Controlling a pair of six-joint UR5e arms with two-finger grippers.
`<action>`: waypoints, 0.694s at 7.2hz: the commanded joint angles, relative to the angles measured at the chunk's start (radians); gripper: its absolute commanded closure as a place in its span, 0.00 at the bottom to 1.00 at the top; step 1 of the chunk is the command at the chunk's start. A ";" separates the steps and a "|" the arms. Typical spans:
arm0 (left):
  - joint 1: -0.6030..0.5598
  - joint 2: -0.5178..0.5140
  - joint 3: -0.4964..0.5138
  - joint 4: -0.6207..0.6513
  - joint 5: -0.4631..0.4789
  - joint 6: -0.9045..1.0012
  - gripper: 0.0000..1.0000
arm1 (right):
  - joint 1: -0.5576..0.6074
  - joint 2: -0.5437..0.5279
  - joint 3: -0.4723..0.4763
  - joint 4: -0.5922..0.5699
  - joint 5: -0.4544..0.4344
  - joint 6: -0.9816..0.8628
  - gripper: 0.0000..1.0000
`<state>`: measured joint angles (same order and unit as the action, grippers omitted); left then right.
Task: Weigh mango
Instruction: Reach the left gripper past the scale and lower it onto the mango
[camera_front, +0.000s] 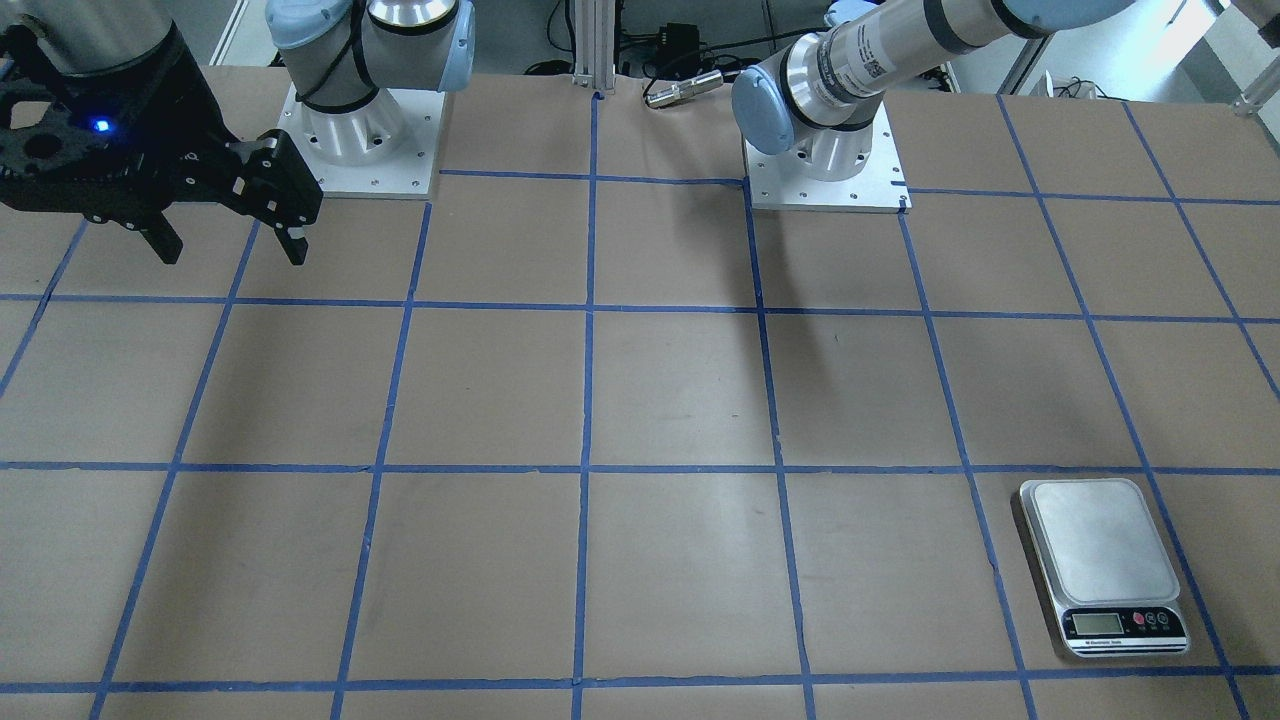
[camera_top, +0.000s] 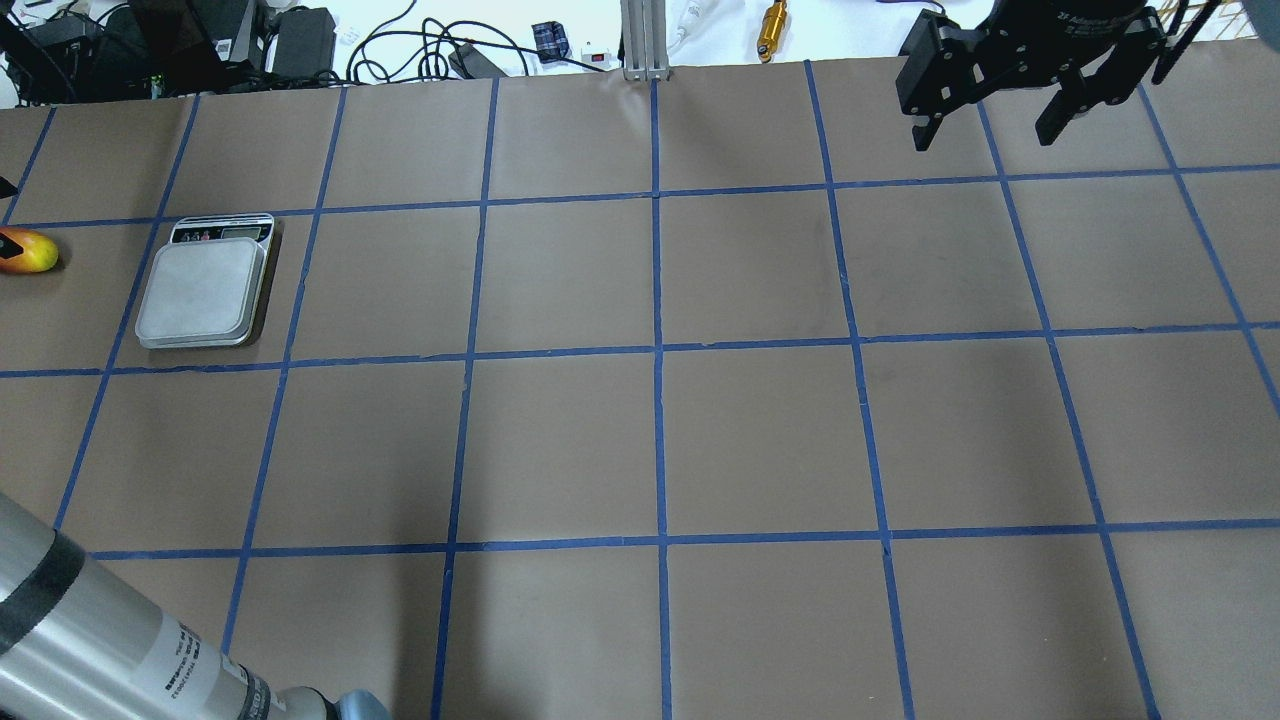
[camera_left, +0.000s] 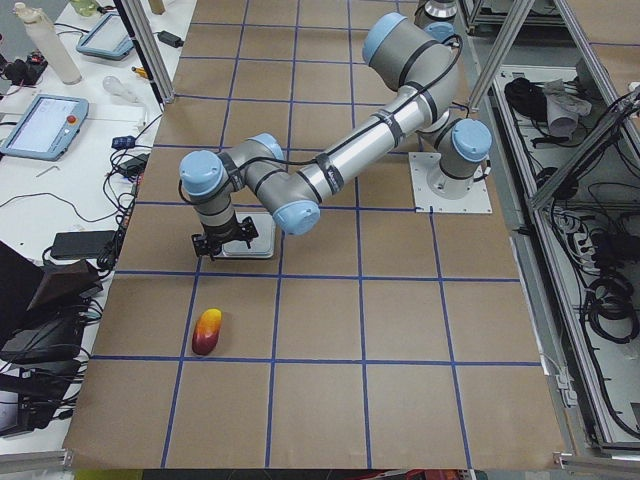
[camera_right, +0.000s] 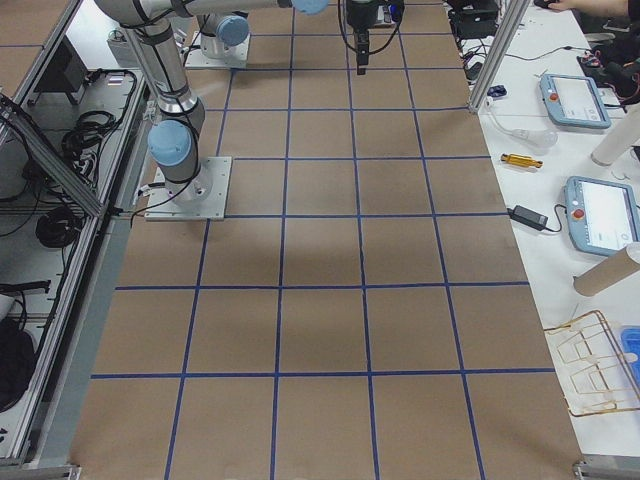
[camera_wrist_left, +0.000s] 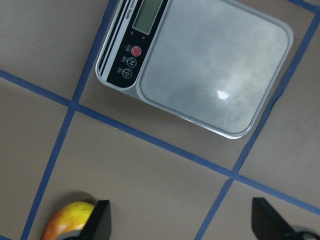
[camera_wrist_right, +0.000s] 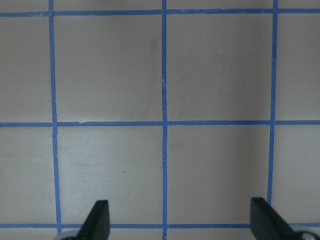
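Note:
The mango (camera_top: 32, 252), yellow blending to red-orange, lies on the brown table at the far left edge, left of the silver scale (camera_top: 205, 290). It also shows in the exterior left view (camera_left: 208, 331) and at the bottom left of the left wrist view (camera_wrist_left: 65, 221), partly behind one finger. The scale's platform (camera_wrist_left: 215, 70) is bare. My left gripper (camera_wrist_left: 182, 225) is open and empty, hovering between the scale and the mango. My right gripper (camera_top: 985, 138) is open and empty, high over the far right of the table, with only taped paper below it (camera_wrist_right: 180, 222).
The table is brown paper with a blue tape grid. The arm bases (camera_front: 365, 150) (camera_front: 825, 170) stand at the robot's edge. My left forearm (camera_top: 100, 640) crosses the near left corner. Cables and tools lie beyond the far edge (camera_top: 772, 25).

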<state>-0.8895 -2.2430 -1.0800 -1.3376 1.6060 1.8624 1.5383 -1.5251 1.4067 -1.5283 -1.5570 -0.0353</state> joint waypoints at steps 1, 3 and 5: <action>0.049 -0.136 0.189 -0.011 -0.004 0.128 0.00 | 0.000 0.000 0.000 0.000 0.000 0.000 0.00; 0.098 -0.206 0.277 -0.012 -0.032 0.233 0.00 | 0.000 0.000 0.000 0.000 0.000 0.000 0.00; 0.115 -0.239 0.308 -0.012 -0.044 0.268 0.00 | -0.001 0.000 0.000 0.000 0.000 0.000 0.00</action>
<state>-0.7865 -2.4574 -0.7958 -1.3497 1.5734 2.1031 1.5384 -1.5248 1.4067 -1.5278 -1.5570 -0.0353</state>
